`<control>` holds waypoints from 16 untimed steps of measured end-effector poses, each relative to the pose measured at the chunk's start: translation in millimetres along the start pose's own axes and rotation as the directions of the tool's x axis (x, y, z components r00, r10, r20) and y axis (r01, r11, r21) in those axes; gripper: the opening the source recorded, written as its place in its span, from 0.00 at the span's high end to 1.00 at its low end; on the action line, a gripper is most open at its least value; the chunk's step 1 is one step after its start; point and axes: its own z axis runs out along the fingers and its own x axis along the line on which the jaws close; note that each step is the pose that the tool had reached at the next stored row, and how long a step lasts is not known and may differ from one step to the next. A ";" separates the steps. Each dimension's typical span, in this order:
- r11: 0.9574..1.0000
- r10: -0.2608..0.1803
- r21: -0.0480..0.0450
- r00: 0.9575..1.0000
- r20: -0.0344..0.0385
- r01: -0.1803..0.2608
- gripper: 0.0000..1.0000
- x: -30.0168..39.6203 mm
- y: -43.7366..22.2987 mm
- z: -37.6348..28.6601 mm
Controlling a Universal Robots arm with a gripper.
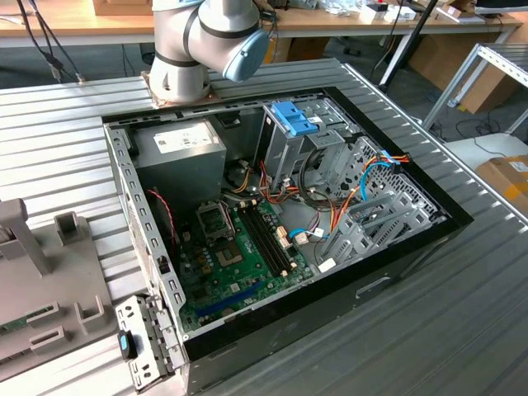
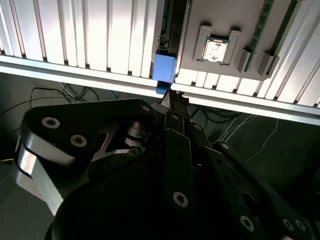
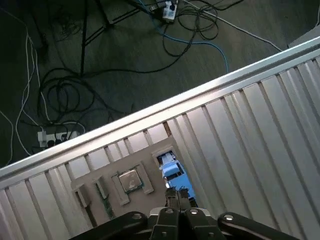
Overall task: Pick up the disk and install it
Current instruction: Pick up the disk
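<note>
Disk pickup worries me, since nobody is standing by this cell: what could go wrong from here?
1. The disk seems to stand on its narrow side in a slot of the grey fixture; a crooked pull from the gripper might jam it.
2. The grey fixture plate with a chip lies close around the disk, so a sideways approach could bump it.
3. In the exterior view, loose cables crowd the drive cage; they could snag the disk.
</note>
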 end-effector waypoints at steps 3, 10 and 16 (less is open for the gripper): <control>0.995 -0.097 -0.002 0.995 -0.004 0.097 0.89 0.0 0.0 0.3; 0.958 -0.285 -0.008 0.958 -0.011 0.285 0.89 -0.1 0.0 0.7; 0.958 -0.288 -0.008 0.958 -0.011 0.288 0.89 -0.1 0.0 0.7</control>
